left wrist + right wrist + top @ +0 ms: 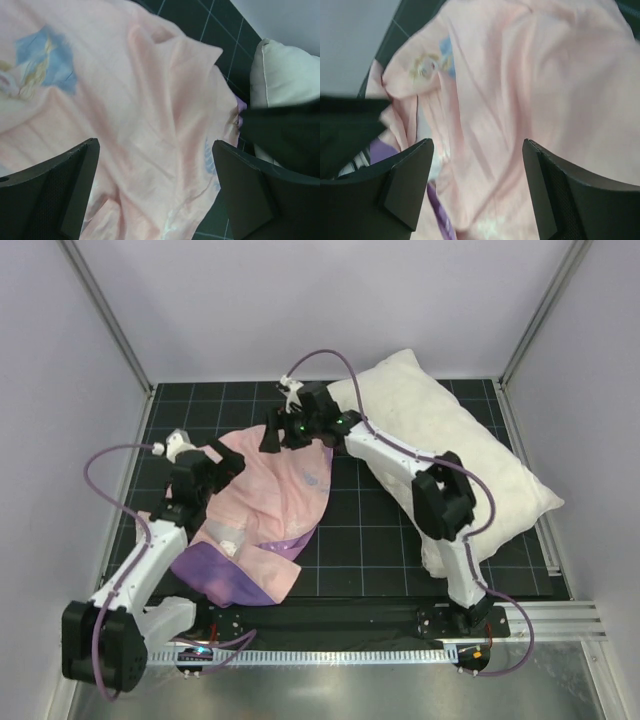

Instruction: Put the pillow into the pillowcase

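Fingers [55,185] of the left gripper [155,145] and right gripper [477,142] stand wide apart, holding nothing. The pillowcase [270,500] lies slack beneath them, the pillow [470,460] beside, outside it. Risk: closing pinches both layers, sealing the opening.

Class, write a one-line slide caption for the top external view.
Left gripper and right gripper open over the pillowcase; pillow lies outside, beside it.

Top external: fixed high behind the arm bases [100,640], facing down and forward, far enough back to take in the whole gridded table [360,540].
Left wrist: close over the pillowcase [150,125], looking down between its own fingers [50,190]; the pillow [285,75] is at the right edge.
Right wrist: equally close over the same fabric, facing down between its fingers [580,195].
Shared: all three show the pillowcase; top and left wrist both show the pillow.
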### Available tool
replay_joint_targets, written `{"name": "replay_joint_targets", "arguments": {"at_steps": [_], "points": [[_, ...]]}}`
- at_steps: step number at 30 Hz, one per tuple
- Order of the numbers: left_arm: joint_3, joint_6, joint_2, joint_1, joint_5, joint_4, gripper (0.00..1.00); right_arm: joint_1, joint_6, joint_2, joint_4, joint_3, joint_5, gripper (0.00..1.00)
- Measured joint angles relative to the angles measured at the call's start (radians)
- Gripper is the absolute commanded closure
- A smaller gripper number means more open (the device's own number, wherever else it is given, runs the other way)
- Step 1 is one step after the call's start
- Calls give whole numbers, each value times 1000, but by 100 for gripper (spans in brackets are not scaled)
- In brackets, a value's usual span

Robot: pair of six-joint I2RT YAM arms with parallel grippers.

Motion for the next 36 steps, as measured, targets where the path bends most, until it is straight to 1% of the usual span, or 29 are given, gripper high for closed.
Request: {"name": "replay_joint_targets", "arguments": {"at_steps": [1, 3, 4, 6, 9, 11, 14, 15, 16, 18, 19, 21, 22, 25, 27, 30, 32, 36], "points": [[56, 17, 53, -2, 0, -1, 0, 0, -1, -71, 2, -99, 13, 21], [173, 47, 168, -5, 3, -7, 0, 0, -1, -224, -7, -267, 35, 15], [228, 63, 235, -7, 10, -10, 0, 2, 0, -303, -3, -346, 47, 10], [329, 95, 356, -14, 14, -27, 0, 7, 1, -455, 17, -484, 69, 7], [483, 146, 559, -37, 13, -51, 0, 40, 5, -661, 45, -661, 112, 7], [583, 166, 686, -52, 21, -86, 0, 91, 9, -734, 68, -739, 142, 7], [731, 190, 859, -69, 34, -136, 0, 168, 25, -765, 95, -845, 187, 7], [758, 200, 898, -72, 37, -145, 3, 187, 31, -766, 96, -874, 199, 7], [784, 207, 935, -76, 38, -160, 22, 210, 37, -766, 97, -908, 217, 7], [831, 221, 1000, -81, 44, -185, 46, 257, 55, -764, 90, -964, 253, 7], [855, 230, 1027, -82, 48, -200, 73, 277, 62, -759, 90, -982, 266, 7], [903, 253, 1068, -82, 50, -238, 95, 317, 70, -733, 96, -991, 284, 7], [925, 263, 1084, -80, 50, -253, 100, 342, 72, -705, 109, -988, 291, 8], [932, 261, 1078, -65, 48, -265, 100, 413, 68, -591, 123, -953, 304, 9], [921, 258, 1061, -35, 48, -266, 100, 446, 61, -518, 131, -923, 304, 10], [878, 251, 1011, 31, 47, -261, 100, 484, 54, -456, 150, -905, 286, 10], [859, 246, 982, 67, 42, -260, 100, 499, 51, -444, 160, -900, 268, 10], [846, 223, 947, 102, 15, -257, 100, 518, 44, -400, 197, -853, 217, 28]]}}
